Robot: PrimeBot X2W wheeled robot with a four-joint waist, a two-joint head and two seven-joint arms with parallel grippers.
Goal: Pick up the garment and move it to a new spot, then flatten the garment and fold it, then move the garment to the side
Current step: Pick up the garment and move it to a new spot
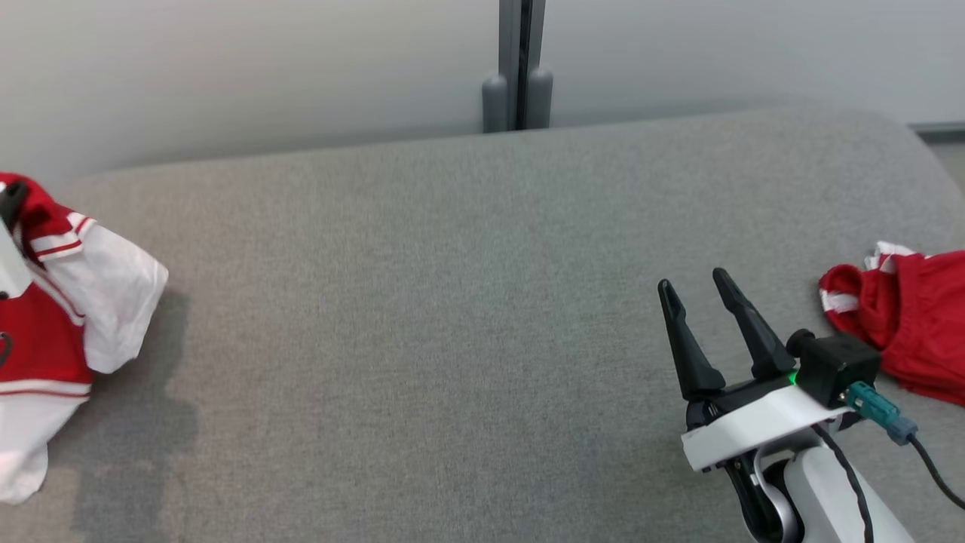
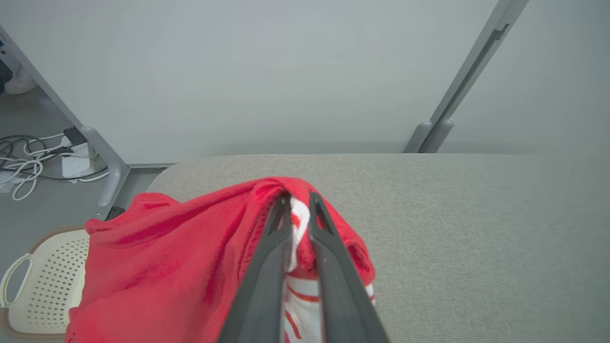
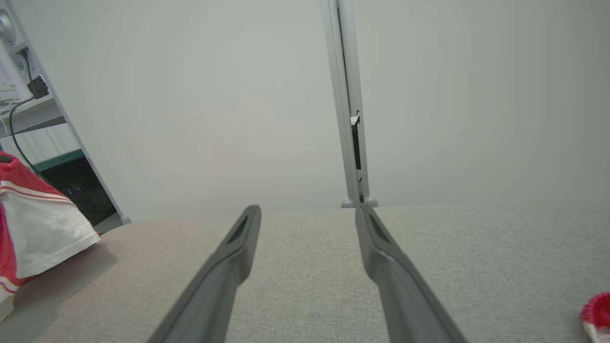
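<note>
The red and white garment (image 1: 68, 302) hangs bunched at the far left of the grey padded surface (image 1: 452, 317), casting a shadow to its right. In the left wrist view my left gripper (image 2: 299, 197) is shut on a fold of this garment (image 2: 167, 257), with red cloth draped over the fingertips and white striped cloth between the fingers. The right wrist view shows the garment (image 3: 43, 228) at the left edge. My right gripper (image 1: 693, 290) stands open over the right part of the surface, nothing between its fingers (image 3: 238, 247).
A second red and white cloth (image 1: 905, 324) lies crumpled at the right edge, just right of my right gripper. A grey post (image 1: 517, 68) stands behind the surface against the pale wall. A cream perforated basket (image 2: 43, 281) and cables (image 2: 28, 162) are on the floor at left.
</note>
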